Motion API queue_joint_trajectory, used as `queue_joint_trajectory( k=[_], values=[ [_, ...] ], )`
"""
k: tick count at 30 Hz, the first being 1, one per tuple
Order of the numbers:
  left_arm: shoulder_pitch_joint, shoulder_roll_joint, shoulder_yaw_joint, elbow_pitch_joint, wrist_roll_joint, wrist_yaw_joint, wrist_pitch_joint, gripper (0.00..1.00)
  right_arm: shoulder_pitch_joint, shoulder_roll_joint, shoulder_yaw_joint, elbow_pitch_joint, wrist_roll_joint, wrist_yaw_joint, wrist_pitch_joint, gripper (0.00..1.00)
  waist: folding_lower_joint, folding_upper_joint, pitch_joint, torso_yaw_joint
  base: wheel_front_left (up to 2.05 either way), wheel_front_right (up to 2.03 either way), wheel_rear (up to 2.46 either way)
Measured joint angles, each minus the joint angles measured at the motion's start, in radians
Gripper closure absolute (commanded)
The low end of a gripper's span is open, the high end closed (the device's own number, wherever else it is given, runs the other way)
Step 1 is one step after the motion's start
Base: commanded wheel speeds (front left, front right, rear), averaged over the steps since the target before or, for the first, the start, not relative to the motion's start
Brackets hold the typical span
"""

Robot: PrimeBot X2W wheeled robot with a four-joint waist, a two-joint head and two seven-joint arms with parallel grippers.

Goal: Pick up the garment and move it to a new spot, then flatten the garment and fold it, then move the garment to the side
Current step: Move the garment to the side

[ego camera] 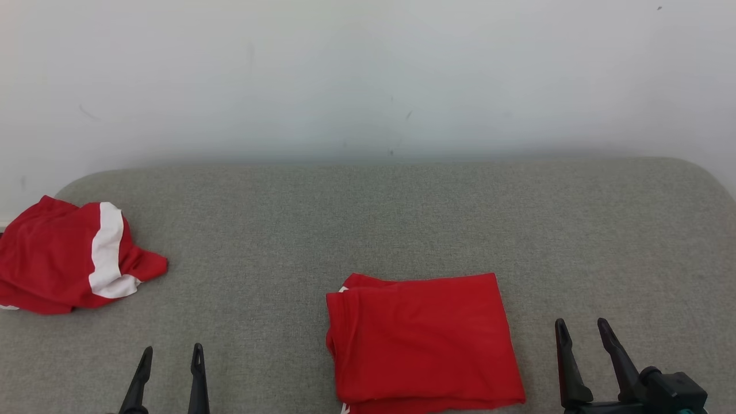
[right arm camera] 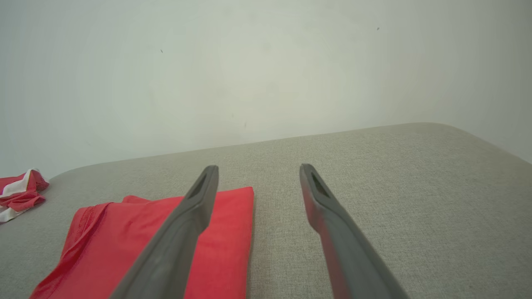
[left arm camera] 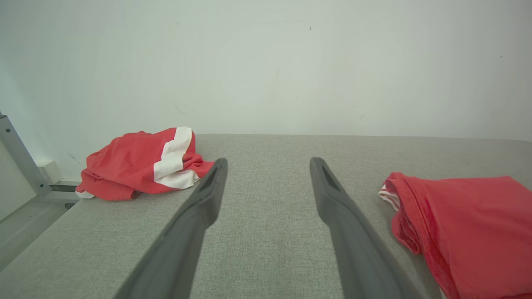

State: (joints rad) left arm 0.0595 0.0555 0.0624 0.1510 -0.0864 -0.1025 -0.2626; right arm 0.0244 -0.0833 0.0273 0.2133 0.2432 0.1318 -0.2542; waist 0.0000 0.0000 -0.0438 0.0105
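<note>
Your left tool (ego camera: 173,348), right tool (ego camera: 581,322): both wide open, empty, flanking folded red garment (ego camera: 422,342), flat at worktop (ego camera: 402,218) near edge. Clear of cloth, so fold keeps. Side move pending, likely. Far left: crumpled red-and-white garment (ego camera: 69,264).

Grey surface (ego camera: 402,218) bears folded garment (ego camera: 422,339) and crumpled striped garment (ego camera: 69,264).

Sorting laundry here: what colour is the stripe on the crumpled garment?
White stripe on red; clearest in the head view.
</note>
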Motion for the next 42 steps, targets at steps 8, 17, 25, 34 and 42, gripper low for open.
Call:
queue_joint_trajectory(
  k=[8,17,25,34,42],
  values=[
    [0.000,0.002,0.000,0.001,0.004,0.000,0.000,0.00,0.002,0.004,0.000,0.010,0.000,0.000,0.008,0.00,0.0000,0.0000,0.001,0.002,0.00,0.00,0.00],
    [0.000,0.008,0.001,0.004,0.004,0.000,0.000,0.00,0.002,0.008,-0.001,0.013,-0.009,0.000,0.023,0.00,0.0000,0.0000,0.000,0.003,0.00,0.00,0.00],
    [0.000,0.013,-0.006,0.016,-0.014,-0.004,0.000,0.00,0.003,0.012,-0.004,0.004,-0.016,0.000,0.039,0.00,0.0000,0.0000,-0.001,0.004,0.00,0.00,0.00],
    [0.000,0.021,-0.017,0.024,-0.040,-0.012,0.000,0.00,0.008,0.017,-0.007,-0.011,-0.022,0.000,0.053,0.00,0.0000,0.0000,-0.004,0.006,0.00,0.00,0.00],
    [0.000,0.024,-0.021,0.026,-0.049,-0.012,0.000,0.00,0.012,0.019,-0.006,-0.014,-0.022,0.000,0.060,0.00,0.0000,0.0000,-0.003,0.007,0.00,0.00,0.00]
  ],
)
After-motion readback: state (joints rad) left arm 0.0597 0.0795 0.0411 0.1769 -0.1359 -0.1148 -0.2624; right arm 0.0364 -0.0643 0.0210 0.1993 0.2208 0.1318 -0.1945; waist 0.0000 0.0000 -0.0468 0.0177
